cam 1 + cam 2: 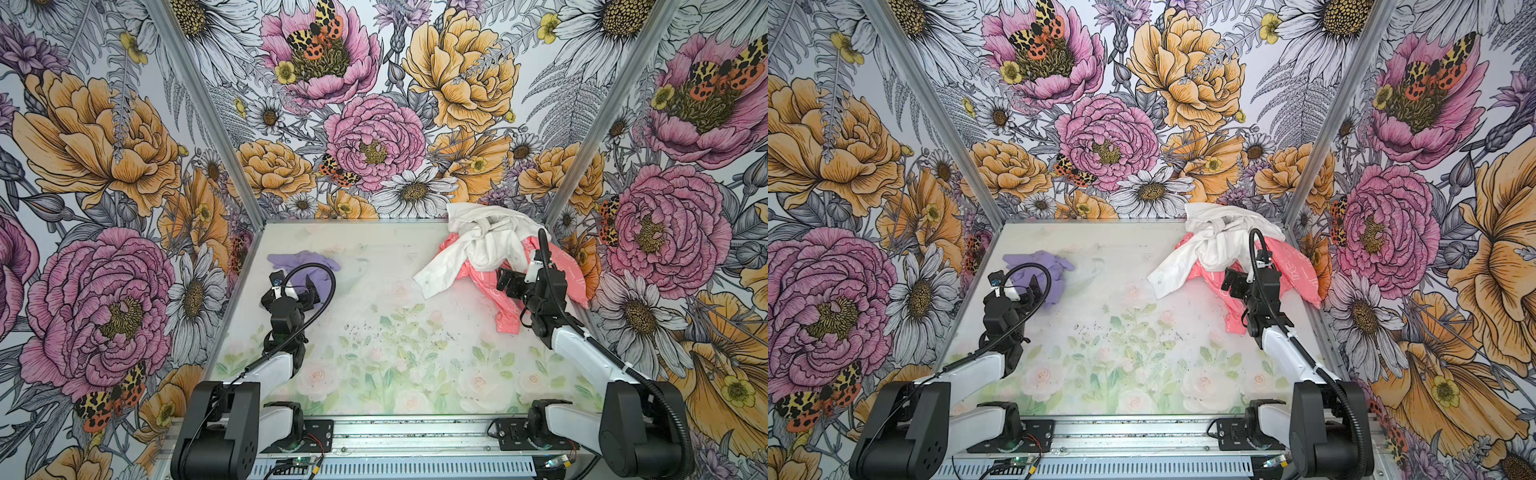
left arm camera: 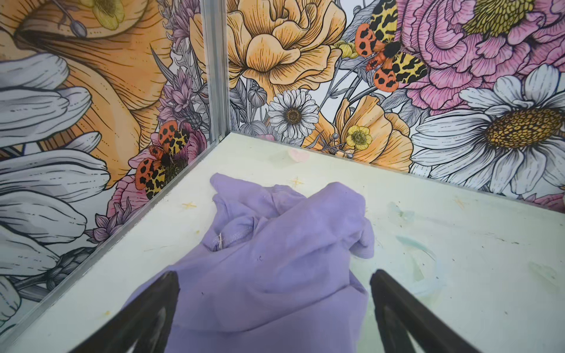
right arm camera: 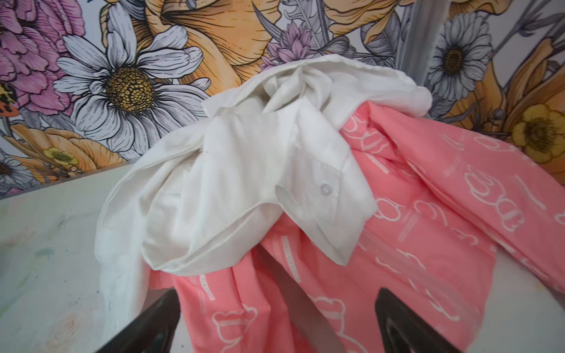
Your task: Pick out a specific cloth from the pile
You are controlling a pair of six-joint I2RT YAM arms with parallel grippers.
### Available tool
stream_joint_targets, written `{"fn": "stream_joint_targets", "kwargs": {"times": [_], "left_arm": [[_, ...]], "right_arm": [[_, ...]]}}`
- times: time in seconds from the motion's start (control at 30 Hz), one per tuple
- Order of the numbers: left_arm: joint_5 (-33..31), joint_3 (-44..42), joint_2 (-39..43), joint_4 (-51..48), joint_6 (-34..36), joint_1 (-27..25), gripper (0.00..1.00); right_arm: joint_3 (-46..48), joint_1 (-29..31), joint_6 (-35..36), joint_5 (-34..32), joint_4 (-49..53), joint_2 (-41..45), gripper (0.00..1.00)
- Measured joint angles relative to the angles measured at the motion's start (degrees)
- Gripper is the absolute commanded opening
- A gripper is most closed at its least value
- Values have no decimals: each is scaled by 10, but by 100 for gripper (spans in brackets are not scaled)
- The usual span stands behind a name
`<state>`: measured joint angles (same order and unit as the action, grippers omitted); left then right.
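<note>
The cloth (image 1: 305,270) is lying at the far left, apart from the pile (image 1: 490,253); any print it may have is not readable. Both the left gripper (image 2: 273,282) and the right gripper (image 3: 276,301) are standing open, holding nothing.

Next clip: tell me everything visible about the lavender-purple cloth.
The lavender-purple soft cloth is thin and crumpled into loose folds, a stitched hem showing in the left wrist view. It lies alone on the pale floral tabletop near the far left corner, apart from the white-and-coral pile. The left gripper is open, its black fingers either side of the near edge.
</note>
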<state>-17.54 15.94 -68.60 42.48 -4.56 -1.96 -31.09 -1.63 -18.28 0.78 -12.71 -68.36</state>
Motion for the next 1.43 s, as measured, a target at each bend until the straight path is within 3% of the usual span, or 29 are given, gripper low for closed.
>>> {"fn": "stream_joint_targets", "kwargs": {"times": [0.27, 0.53, 0.63, 0.83, 1.43], "left_arm": [[7, -9, -55, 79, 7, 22, 99], [50, -10, -197, 175, 15, 29, 99], [56, -5, -205, 169, 17, 29, 99], [51, 48, -204, 139, 28, 16, 99], [47, 49, -204, 119, 41, 7, 99]], "right_arm": [[58, -9, 44, -49, -102, -26, 99], [108, -11, 96, -48, -271, -119, 99], [125, -14, 105, -40, -365, -176, 99], [115, -15, 108, -37, -373, -195, 100], [104, -14, 113, -38, -375, -195, 99]]}}
